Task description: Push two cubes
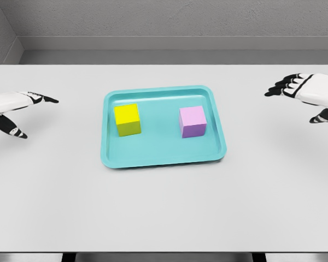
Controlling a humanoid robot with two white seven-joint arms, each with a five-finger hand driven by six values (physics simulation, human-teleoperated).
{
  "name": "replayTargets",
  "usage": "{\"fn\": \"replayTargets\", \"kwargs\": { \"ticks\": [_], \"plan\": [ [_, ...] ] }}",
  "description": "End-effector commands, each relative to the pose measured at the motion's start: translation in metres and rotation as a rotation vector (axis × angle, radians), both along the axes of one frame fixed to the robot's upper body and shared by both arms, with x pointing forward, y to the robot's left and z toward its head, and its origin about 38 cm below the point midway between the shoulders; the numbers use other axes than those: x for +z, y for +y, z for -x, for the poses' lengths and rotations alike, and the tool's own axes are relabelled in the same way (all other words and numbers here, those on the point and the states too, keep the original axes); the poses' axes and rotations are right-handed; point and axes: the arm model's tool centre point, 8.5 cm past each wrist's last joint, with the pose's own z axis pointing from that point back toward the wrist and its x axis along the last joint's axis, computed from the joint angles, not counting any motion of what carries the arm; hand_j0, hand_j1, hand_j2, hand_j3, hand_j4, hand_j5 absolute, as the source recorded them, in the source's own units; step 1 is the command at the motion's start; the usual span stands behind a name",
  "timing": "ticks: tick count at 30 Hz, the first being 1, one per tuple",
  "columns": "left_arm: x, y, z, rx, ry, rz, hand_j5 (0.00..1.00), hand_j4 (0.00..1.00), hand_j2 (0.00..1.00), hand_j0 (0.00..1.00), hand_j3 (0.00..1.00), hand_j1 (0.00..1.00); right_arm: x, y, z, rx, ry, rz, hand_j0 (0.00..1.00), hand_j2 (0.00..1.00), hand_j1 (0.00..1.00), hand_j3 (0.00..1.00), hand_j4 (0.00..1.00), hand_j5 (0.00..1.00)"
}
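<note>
A teal tray (163, 158) lies in the middle of a white table (164, 213), its long sides running left to right. Two cubes stand inside it, well apart from each other but each close to the rim at its side. The yellow cube (127, 119) sits in the left half, turned slightly so one side face shows. The pink cube (193, 121) sits in the right half, level with the yellow one and a little nearer the right wall.

The left hand (13, 109) comes in at the left edge, well apart from the tray. Its fingers are stretched out toward the tray and its thumb points down and inward; it holds nothing. The right hand (306, 93) comes in at the right edge, also well apart from the tray, a little farther back on the table than the left one. Its fingers (281, 87) are spread and reach toward the centre, the thumb hangs below, and it too holds nothing. Neither hand touches a cube
</note>
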Motion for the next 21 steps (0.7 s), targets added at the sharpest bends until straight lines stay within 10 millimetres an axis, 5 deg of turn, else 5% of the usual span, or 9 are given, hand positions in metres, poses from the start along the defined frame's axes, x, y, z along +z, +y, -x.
{"fn": "replayTargets", "kwargs": {
  "ticks": [1, 5, 6, 7, 8, 9, 12, 16, 21],
  "plan": [
    [0.0, 0.001, 0.0, 0.003, 0.002, 0.002, 1.0, 1.0, 1.0, 1.0, 1.0, 1.0, 0.001, 0.005, 0.001, 0.014, -0.002, -0.008, 1.0, 1.0, 1.0, 1.0, 1.0, 1.0],
    [0.003, -0.002, -0.003, -0.007, -0.002, -0.011, 1.0, 1.0, 1.0, 1.0, 1.0, 1.0, 0.018, 0.007, -0.004, 0.019, -0.041, -0.024, 1.0, 1.0, 1.0, 1.0, 1.0, 1.0],
    [0.005, -0.011, -0.008, -0.037, 0.0, -0.044, 1.0, 1.0, 1.0, 1.0, 1.0, 1.0, 0.009, 0.011, -0.004, 0.03, -0.018, -0.019, 0.88, 0.88, 0.88, 0.88, 0.88, 0.88],
    [0.006, -0.019, -0.012, -0.062, 0.006, -0.062, 0.94, 0.94, 0.94, 0.94, 0.94, 0.94, -0.003, 0.017, -0.003, 0.048, 0.02, -0.003, 0.4, 0.4, 0.4, 0.4, 0.4, 0.4],
    [0.01, -0.019, -0.015, -0.065, 0.0, -0.072, 0.68, 0.68, 0.68, 0.68, 0.68, 0.68, -0.018, 0.026, -0.002, 0.076, 0.065, 0.015, 0.14, 0.14, 0.14, 0.14, 0.14, 0.14],
    [0.004, -0.031, -0.017, -0.091, 0.008, -0.072, 0.67, 0.67, 0.67, 0.67, 0.67, 0.67, -0.027, 0.032, -0.001, 0.094, 0.089, 0.02, 0.06, 0.06, 0.06, 0.06, 0.06, 0.06],
    [0.001, -0.086, -0.039, -0.208, -0.028, -0.16, 0.67, 0.67, 0.67, 0.67, 0.67, 0.67, -0.039, 0.049, -0.002, 0.134, 0.115, 0.02, 0.07, 0.07, 0.07, 0.07, 0.07, 0.07],
    [0.014, -0.098, -0.046, -0.222, -0.064, -0.125, 0.45, 0.45, 0.45, 0.45, 0.45, 0.45, -0.049, 0.081, -0.007, 0.211, 0.132, 0.021, 0.1, 0.1, 0.1, 0.1, 0.1, 0.1],
    [0.022, -0.154, -0.053, -0.344, -0.105, -0.147, 0.48, 0.48, 0.48, 0.48, 0.48, 0.48, -0.059, 0.106, -0.012, 0.261, 0.133, 0.038, 0.13, 0.13, 0.13, 0.13, 0.13, 0.13]
  ]
}}
